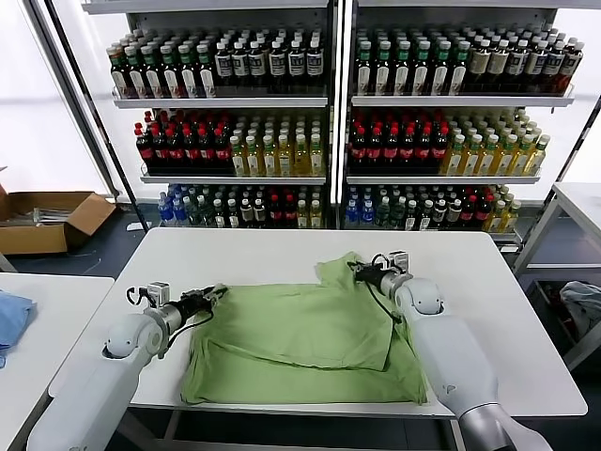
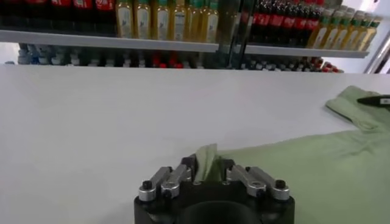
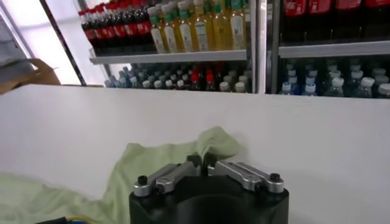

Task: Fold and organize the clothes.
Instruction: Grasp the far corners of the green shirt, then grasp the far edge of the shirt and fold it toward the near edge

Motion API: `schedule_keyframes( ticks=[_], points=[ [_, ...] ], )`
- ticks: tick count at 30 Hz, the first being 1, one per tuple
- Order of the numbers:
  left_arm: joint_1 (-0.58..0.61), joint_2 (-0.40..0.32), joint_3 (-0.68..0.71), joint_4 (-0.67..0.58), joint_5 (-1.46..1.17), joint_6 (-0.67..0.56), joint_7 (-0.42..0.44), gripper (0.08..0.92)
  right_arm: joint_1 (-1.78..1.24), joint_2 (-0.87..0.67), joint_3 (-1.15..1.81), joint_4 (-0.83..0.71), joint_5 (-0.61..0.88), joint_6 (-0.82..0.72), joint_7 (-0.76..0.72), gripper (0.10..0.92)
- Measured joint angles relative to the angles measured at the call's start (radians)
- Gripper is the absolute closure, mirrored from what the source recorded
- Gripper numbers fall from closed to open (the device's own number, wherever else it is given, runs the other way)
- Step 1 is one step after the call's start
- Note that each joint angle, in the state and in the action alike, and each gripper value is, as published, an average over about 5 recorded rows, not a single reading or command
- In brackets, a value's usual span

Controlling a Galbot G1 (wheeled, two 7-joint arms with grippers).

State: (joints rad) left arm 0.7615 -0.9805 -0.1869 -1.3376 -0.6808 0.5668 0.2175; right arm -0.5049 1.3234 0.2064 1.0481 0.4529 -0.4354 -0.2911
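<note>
Both arms reach forward from the bottom of the head view, elbows low and forearms angled inward. The left gripper [image 1: 218,292] sits left of centre, its fingers [image 2: 190,165] pinched on a fold of green fabric. The right gripper [image 1: 357,270] sits just right of centre, its fingers [image 3: 195,163] closed together on fabric.

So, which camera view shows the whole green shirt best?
The head view: the green shirt lies there complete on the white table, between both arms. The left wrist view shows only one edge pinched in the left gripper; the right wrist view shows only a bunched corner at the right gripper.
</note>
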Motion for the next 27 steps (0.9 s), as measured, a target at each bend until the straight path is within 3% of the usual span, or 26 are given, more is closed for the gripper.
schedule_keyframes(
  ticks=[7,17,27],
  points=[
    [0.012,0.004,-0.009,-0.036,-0.015,-0.010,-0.011,0.897,-0.042,-0.014,0.024,0.083,0.083,0.006,0.021,0.915],
    [0.079,0.029,-0.067,-0.173,-0.054,-0.024,-0.047,0.908,-0.182,-0.073,0.079,0.312,0.211,0.009,0.050,0.915],
    [0.231,0.057,-0.171,-0.365,-0.058,-0.060,-0.070,0.908,-0.423,-0.128,0.191,0.589,0.278,0.013,0.065,0.915]
  ],
)
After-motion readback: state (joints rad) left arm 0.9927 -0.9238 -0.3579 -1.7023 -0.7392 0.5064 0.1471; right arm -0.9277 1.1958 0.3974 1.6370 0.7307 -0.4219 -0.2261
